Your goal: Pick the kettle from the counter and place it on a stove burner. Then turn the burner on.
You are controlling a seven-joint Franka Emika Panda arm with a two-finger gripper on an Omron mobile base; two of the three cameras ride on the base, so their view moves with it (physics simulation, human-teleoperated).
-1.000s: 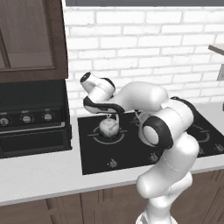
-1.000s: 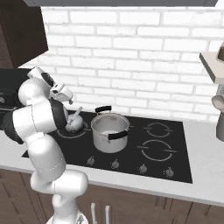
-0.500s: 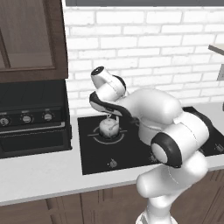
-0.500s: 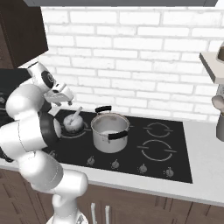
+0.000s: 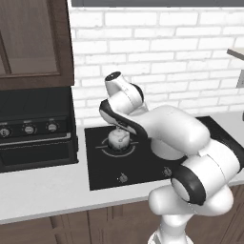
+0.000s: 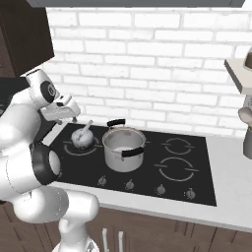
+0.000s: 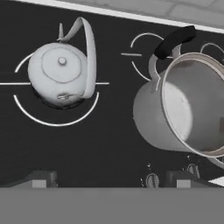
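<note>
1. The gripper (image 7: 109, 178) hung above the cooktop (image 6: 147, 167) with its fingers spread wide and nothing between them.
2. The kettle (image 7: 61, 76) sat free inside the stove burner (image 7: 54, 119) ring, just beside the steel pot (image 7: 188, 109) — placing looked done.
3. Next came the burner's knob (image 5: 122, 177), at the cooktop's front edge — a small target needing a careful pinch and twist.
4. No readable writing showed.

I see the pale worktop (image 5: 43, 195) carrying a black glass cooktop (image 6: 147, 170). On it, the kettle (image 7: 61, 78) sits inside a burner ring (image 7: 26, 114), and a steel pot (image 6: 123, 148) stands just beside.
</note>
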